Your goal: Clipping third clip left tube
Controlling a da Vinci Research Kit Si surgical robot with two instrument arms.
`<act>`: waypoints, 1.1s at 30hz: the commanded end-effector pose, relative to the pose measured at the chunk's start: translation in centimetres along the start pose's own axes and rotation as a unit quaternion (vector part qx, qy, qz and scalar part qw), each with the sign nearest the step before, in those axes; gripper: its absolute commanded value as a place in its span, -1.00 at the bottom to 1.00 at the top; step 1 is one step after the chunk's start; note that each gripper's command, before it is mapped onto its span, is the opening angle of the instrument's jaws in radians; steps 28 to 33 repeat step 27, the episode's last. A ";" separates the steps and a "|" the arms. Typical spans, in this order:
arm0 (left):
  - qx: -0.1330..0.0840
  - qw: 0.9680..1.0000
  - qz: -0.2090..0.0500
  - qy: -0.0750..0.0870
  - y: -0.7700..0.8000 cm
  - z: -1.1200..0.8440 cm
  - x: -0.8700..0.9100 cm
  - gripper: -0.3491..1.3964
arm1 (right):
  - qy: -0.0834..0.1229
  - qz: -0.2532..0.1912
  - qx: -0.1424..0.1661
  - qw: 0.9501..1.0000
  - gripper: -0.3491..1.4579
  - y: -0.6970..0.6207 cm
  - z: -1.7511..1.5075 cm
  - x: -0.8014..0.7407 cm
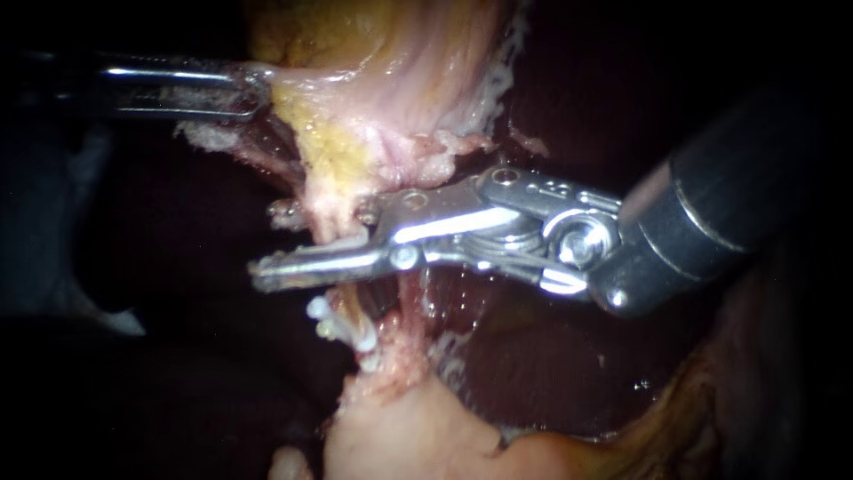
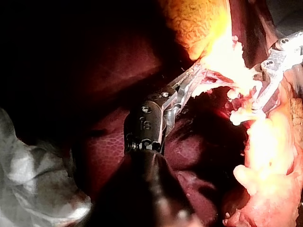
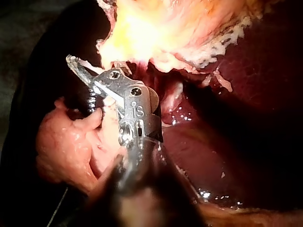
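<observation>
Left tube: a pale pink strand, hanging below the fatty tissue and passing between the right instrument's jaws, which are standing apart, straddling it. White clips are sitting on it just below. The left instrument is clamping the fatty tissue's edge. The tube is partly hiding the right instrument's far jaw, so contact is hard to judge.
</observation>
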 end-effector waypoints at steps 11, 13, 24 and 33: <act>0.000 1.000 -0.001 0.000 0.00 0.01 0.00 -1.00 | 0.002 0.040 -0.004 0.999 -1.00 -0.02 -0.06 -0.04; 0.000 1.000 -0.001 0.000 0.00 0.01 0.00 -1.00 | 0.002 0.040 -0.017 0.999 -1.00 -0.05 -0.09 -0.02; 0.000 1.000 -0.001 0.000 -0.01 0.02 0.00 -1.00 | -0.009 0.030 -0.023 0.999 -1.00 -0.05 -0.08 0.00; 0.000 1.000 0.000 0.000 -0.02 0.02 0.00 -1.00 | -0.010 0.030 -0.019 0.999 -1.00 -0.03 -0.08 0.00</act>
